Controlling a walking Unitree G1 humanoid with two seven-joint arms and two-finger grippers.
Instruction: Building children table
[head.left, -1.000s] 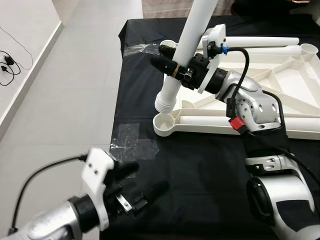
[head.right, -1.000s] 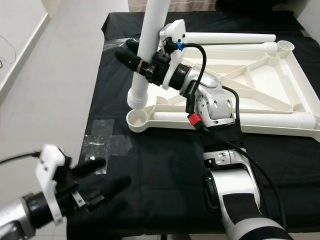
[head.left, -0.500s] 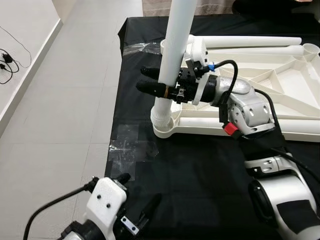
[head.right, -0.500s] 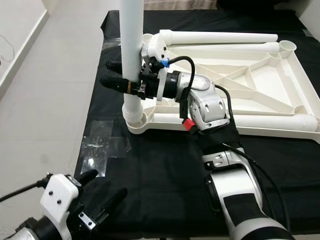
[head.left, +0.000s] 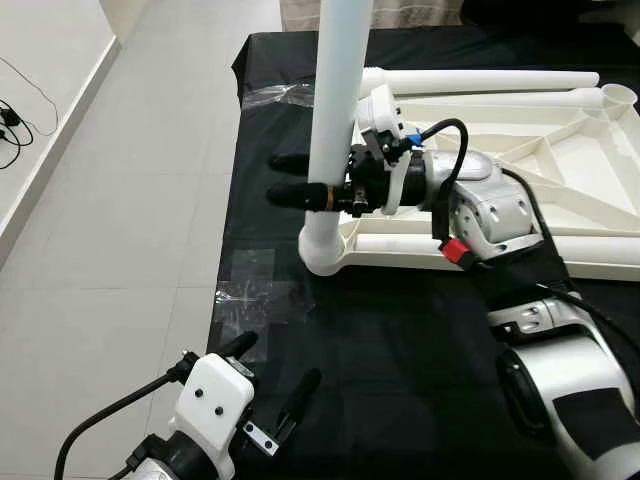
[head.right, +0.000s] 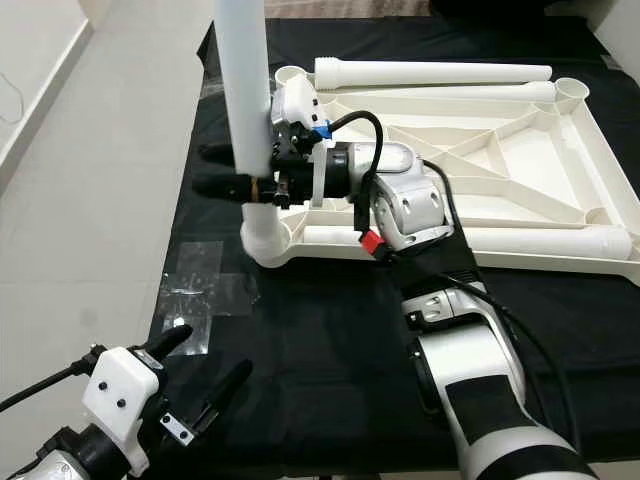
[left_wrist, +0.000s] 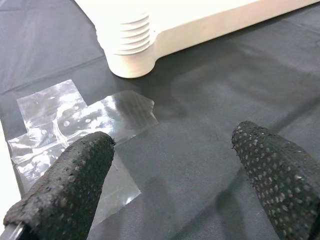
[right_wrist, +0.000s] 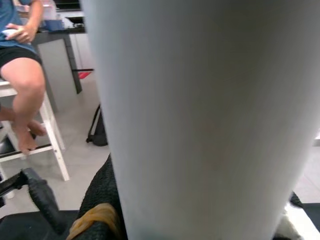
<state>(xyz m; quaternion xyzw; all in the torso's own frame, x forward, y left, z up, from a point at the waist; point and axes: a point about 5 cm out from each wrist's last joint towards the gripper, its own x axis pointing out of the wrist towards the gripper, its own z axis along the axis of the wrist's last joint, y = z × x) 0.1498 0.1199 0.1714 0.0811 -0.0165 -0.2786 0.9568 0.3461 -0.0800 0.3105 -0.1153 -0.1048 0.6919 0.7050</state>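
Note:
The white table top (head.left: 560, 165) lies upside down on the black cloth. A long white table leg (head.left: 335, 100) stands upright with its threaded end (left_wrist: 127, 40) in the top's near-left corner socket (head.left: 322, 258). My right gripper (head.left: 280, 178) is shut on this leg a little above the socket, its black fingers sticking out to the left. The leg's side (right_wrist: 200, 120) is very close in the right wrist view. My left gripper (head.left: 275, 362) hovers open and holds nothing over the cloth's near-left corner, short of the socket; its fingers (left_wrist: 65, 185) are spread wide.
Two more white legs (head.left: 500, 80) lie along the far side of the table top, and another (head.right: 545, 240) lies along its near side. Clear tape (head.left: 262, 295) is stuck on the cloth by the left edge. Grey floor lies to the left. A person (right_wrist: 22, 75) sits on a white stool.
The right gripper swung the leg from tilted to upright and brought its threaded end down into the corner socket. The left gripper moved down a little.

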